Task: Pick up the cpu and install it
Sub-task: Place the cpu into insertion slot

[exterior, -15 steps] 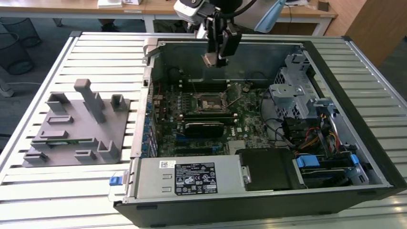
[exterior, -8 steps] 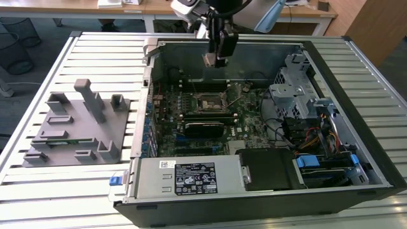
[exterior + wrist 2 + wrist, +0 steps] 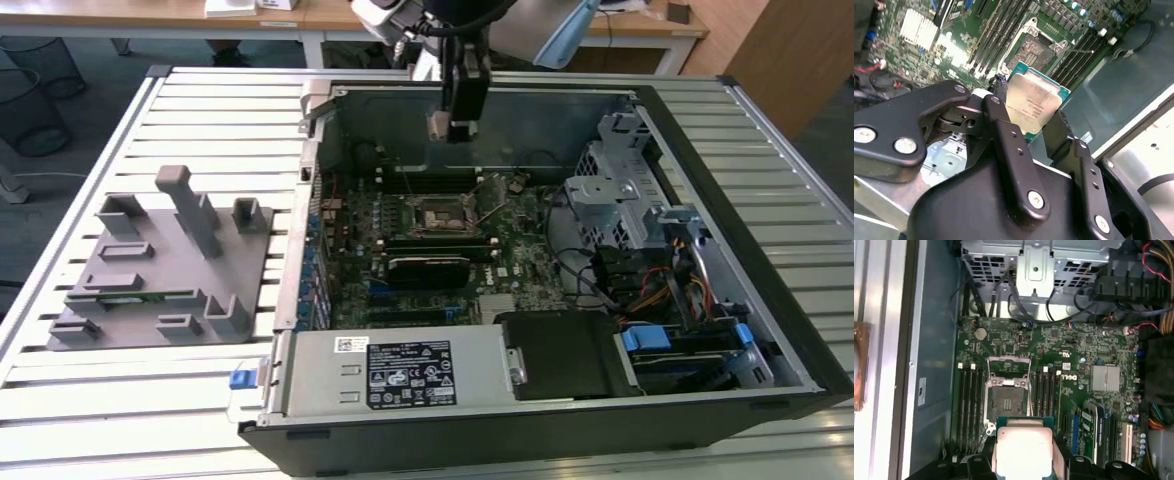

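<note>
My gripper (image 3: 454, 122) hangs over the far part of the open computer case (image 3: 767, 255), shut on the cpu (image 3: 438, 123). In both wrist views the cpu (image 3: 1034, 102) (image 3: 1023, 446) is a flat square chip with a silver top plate and a green rim, pinched at opposite edges between the black fingers (image 3: 999, 125). The gripper (image 3: 1029, 117) (image 3: 1024, 465) holds it in the air above the motherboard. The open cpu socket (image 3: 434, 215) (image 3: 1031, 52) (image 3: 1006, 397) lies below, with its metal frame lifted and its contact field bare.
Memory slots (image 3: 969, 400) flank the socket. A silver heatsink (image 3: 1105, 377), a drive cage (image 3: 627, 190), cable bundles (image 3: 654, 285) and the power supply (image 3: 400, 370) crowd the case. A grey parts fixture (image 3: 160, 270) sits on the slatted table at the exterior view's left.
</note>
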Tool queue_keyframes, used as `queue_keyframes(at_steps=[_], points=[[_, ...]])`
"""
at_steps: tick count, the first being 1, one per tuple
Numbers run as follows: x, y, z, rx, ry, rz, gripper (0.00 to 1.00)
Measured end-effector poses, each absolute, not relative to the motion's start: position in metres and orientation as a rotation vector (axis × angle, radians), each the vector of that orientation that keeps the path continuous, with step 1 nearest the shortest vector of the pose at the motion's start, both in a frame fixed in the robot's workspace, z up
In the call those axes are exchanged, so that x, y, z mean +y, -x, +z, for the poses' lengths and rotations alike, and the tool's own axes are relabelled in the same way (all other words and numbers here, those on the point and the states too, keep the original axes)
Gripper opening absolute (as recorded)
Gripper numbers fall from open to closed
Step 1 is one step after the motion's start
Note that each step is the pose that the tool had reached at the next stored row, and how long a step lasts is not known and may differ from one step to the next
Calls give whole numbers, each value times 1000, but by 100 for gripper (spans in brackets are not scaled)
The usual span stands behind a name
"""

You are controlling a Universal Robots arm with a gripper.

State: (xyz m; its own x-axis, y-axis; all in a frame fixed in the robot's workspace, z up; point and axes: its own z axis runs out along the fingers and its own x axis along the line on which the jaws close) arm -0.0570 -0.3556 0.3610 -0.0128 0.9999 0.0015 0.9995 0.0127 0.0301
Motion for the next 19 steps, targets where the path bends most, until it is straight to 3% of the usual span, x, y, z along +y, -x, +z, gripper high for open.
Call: queue_keyframes(at_steps=[19], points=[[-347, 57, 335, 2250, -2149, 27, 53]])
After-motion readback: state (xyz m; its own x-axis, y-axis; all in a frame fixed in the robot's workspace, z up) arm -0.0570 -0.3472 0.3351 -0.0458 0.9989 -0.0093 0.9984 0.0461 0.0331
